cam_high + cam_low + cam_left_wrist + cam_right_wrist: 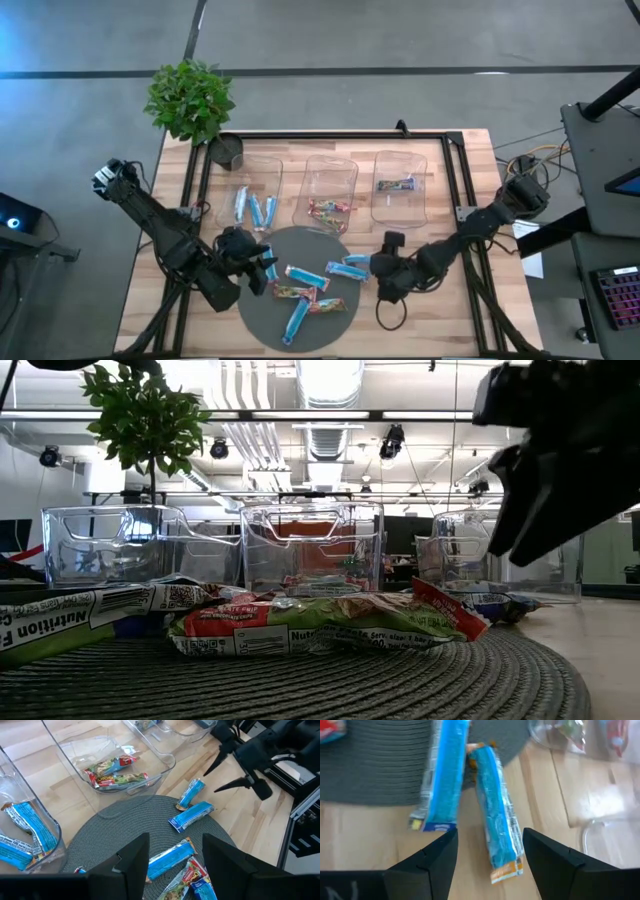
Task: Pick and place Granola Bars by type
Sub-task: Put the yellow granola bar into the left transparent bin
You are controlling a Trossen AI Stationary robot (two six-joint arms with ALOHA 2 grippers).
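Observation:
Granola bars lie on a round grey mat (300,338) near the table's front: light blue ones (307,277) and multicoloured ones (293,292). Two more light blue bars (347,269) lie at the mat's right edge. One of these (495,827) rests partly on the wood, between the open fingers of my right gripper (376,272), which hovers above it. My left gripper (262,272) hangs open over the mat's left side, with a light blue bar (170,858) below it. In the low view a multicoloured bar (320,622) lies closest.
Three clear bins stand in a row behind the mat. The left one (256,172) holds light blue bars, the middle one (330,168) multicoloured bars, the right one (400,162) a darker bar. A plant (190,100) in a black pot stands at the back left.

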